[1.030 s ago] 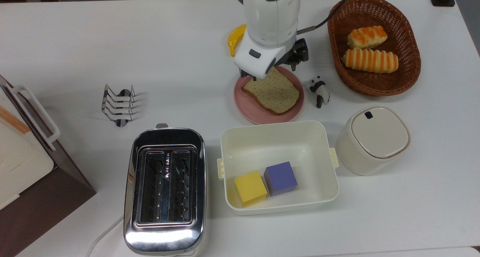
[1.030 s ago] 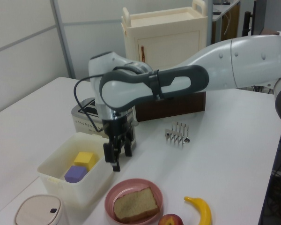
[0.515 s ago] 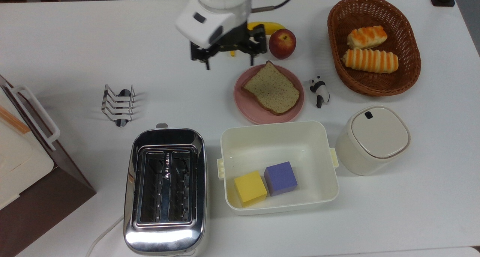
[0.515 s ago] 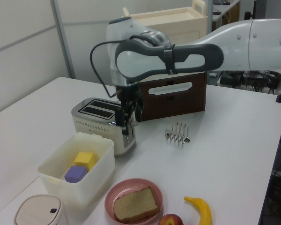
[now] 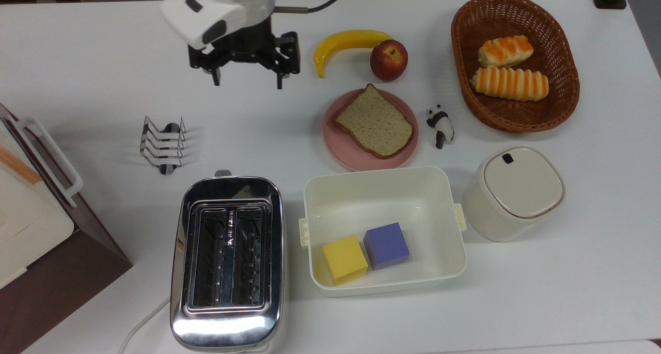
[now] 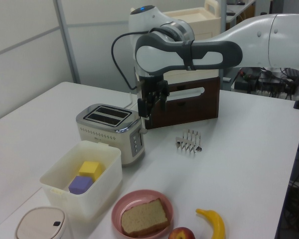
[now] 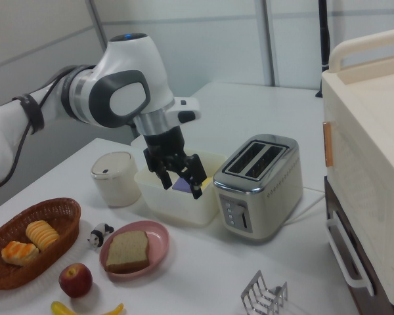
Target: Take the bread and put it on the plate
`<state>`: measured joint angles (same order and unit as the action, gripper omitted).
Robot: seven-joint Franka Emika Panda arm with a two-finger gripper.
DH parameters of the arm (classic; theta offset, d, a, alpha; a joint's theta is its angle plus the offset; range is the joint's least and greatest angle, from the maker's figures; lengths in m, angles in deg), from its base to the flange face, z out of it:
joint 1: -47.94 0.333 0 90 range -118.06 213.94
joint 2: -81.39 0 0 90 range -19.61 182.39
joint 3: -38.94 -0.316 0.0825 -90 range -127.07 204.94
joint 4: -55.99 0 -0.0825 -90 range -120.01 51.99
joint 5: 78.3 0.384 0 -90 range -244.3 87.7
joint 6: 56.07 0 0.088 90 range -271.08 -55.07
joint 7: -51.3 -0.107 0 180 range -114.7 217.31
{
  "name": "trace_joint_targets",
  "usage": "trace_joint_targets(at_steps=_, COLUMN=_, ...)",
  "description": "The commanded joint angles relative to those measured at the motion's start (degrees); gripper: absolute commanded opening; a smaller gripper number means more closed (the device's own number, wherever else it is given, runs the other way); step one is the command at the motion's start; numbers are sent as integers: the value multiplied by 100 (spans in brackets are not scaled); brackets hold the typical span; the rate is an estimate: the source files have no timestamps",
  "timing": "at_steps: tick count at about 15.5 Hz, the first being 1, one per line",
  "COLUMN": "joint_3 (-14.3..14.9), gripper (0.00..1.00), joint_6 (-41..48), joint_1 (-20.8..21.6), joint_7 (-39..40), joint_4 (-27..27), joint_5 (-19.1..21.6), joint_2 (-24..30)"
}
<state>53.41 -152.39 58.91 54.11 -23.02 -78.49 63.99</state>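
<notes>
The arm reaches over the white table, its gripper pointing down above bare tabletop, fingers spread apart and holding nothing. In the top view it hangs well to the left of the plate, beyond the rack and toaster.

The bread lies flat on the pink plate, covering most of it. Just past the plate in the top view sit an apple and a banana; a panda figure stands beside it on the top view's right, with a basket of rolls beyond. A tub holding a yellow cube and a purple cube sits next to the plate, a lidded jar by its side.

A second ago the wrist hung right over the plate, hiding the apple; it has since lifted and swung away toward the top view's left, while the bread has stayed put.
</notes>
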Motion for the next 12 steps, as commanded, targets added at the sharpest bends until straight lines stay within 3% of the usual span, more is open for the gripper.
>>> trace_joint_targets(at_steps=1, joint_3=65, gripper=100, joint_6=-28, joint_1=-7, joint_7=221, joint_4=-150, joint_5=-25, joint_2=131)
trace_joint_targets(at_steps=12, joint_3=65, gripper=100, joint_6=-54, joint_1=-77, joint_7=493, joint_4=-167, joint_5=-17, joint_2=149)
